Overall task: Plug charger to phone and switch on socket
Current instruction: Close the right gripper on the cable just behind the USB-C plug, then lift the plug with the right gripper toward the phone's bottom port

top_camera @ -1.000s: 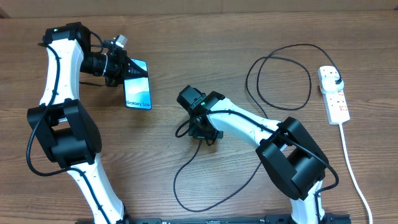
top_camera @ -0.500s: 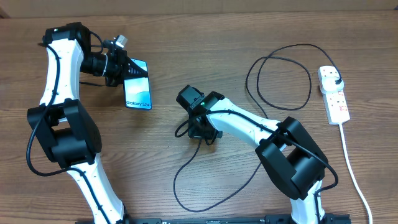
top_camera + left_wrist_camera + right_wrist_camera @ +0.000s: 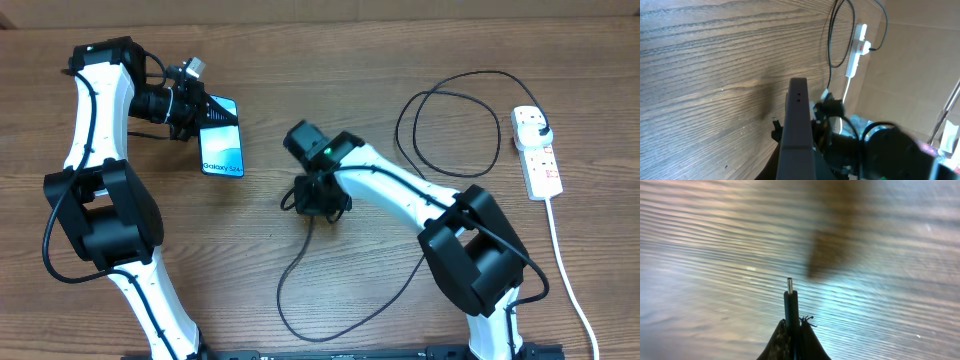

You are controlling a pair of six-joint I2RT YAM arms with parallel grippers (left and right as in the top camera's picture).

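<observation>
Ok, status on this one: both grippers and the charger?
Left gripper shut on phone, screen lit. Right gripper shut on charger connector, not yet in phone. Socket far right, untouched. Nothing between connector and phone.

The right arm's fingers (image 3: 777,342) have shifted a little toward the far side of the bench (image 3: 330,60) and slightly left, taking the pinched charger (image 3: 296,266) tip along. The cable just below them has followed.
</observation>
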